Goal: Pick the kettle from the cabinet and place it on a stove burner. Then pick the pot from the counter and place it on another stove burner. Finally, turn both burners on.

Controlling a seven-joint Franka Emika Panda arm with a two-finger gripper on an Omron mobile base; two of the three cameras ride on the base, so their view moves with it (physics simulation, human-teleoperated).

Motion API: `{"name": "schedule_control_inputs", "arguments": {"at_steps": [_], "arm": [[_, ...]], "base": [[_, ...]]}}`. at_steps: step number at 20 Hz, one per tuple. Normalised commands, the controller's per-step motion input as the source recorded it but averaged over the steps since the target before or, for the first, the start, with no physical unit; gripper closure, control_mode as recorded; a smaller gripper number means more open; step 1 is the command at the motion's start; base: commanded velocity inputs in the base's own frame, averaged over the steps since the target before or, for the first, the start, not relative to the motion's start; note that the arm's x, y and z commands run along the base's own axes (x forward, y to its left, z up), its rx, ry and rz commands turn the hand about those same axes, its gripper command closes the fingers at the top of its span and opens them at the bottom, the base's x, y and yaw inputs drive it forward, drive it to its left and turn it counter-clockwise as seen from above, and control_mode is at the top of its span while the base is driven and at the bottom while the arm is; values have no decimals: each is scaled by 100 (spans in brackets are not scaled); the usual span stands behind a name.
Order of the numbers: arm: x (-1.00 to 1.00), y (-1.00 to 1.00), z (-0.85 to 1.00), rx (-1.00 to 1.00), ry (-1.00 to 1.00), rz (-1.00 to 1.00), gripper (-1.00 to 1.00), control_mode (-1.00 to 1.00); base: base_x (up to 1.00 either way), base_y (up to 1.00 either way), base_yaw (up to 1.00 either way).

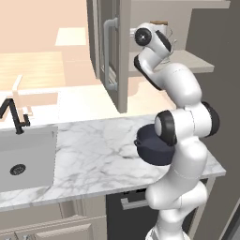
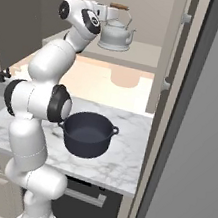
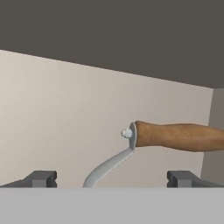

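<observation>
Hand view: tool (image 3: 112,179) wide open, empty, near kettle (image 2: 115,35) handle.

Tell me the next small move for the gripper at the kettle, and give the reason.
Probably shift the open gripper sideways toward the brown wooden handle bar of the small silver-grey metal kettle, then close. In the hand view the bar lies off to one side of the gap between the fingertips, with nothing held yet.

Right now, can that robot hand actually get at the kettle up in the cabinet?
Probably yes. The cabinet door stands open, the open gripper is already by the kettle, and its wooden handle lies just ahead.
</observation>
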Motion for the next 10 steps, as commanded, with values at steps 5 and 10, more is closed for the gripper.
{"name": "schedule_control_inputs", "arguments": {"at_steps": [5, 10], "arm": [[18, 0, 0, 0, 0, 0, -100, -100], [15, 0, 0, 0, 0, 0, 100, -100]], "base": [[0, 0, 0], [0, 0, 0]]}}
